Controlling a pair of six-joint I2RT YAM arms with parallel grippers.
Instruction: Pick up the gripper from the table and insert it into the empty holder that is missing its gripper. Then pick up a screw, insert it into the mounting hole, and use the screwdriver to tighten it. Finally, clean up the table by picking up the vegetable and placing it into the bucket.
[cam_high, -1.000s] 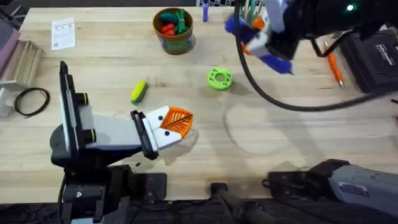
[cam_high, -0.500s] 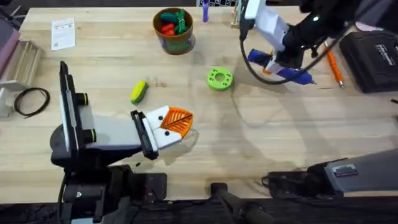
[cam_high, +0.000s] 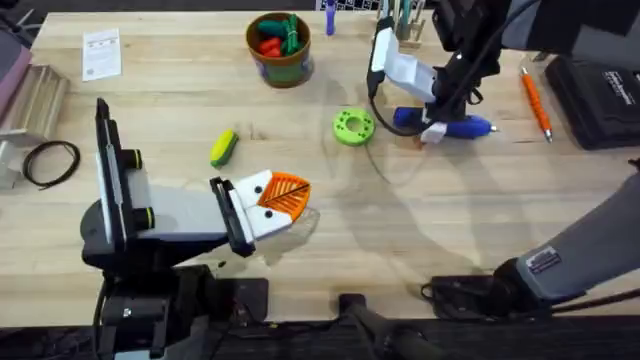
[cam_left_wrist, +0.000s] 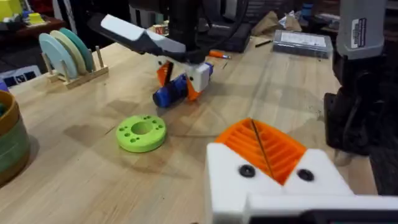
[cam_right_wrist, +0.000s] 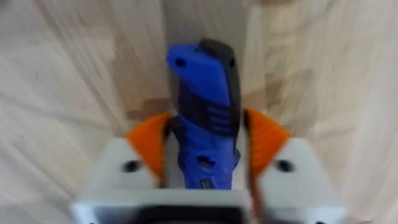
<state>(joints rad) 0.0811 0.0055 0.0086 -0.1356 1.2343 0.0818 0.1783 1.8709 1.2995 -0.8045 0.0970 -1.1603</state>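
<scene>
My right gripper (cam_high: 430, 122) is shut on the blue screwdriver (cam_high: 465, 126), holding it level just above or on the table, right of the green disc (cam_high: 352, 127). The right wrist view shows the orange pads (cam_right_wrist: 149, 146) pressed on both sides of the screwdriver (cam_right_wrist: 205, 93). My left gripper (cam_high: 295, 195) lies shut and empty near the table's middle, its pads together (cam_left_wrist: 273, 149). The yellow-green vegetable (cam_high: 222, 147) lies left of the disc. At the back stands the bucket (cam_high: 279, 62) with toy vegetables in it. The small gripper block, holder and screw are out of view.
A slim orange tool (cam_high: 533, 100) and a black case (cam_high: 600, 85) lie at the right. At the far left are a paper card (cam_high: 101, 53) and a coiled black cable (cam_high: 50, 162). A rack of plates (cam_left_wrist: 65, 53) stands at the back.
My right arm has come down and forward from the back with the screwdriver, turning it level and lowering it to the table beside the green disc. The left arm has not moved.
</scene>
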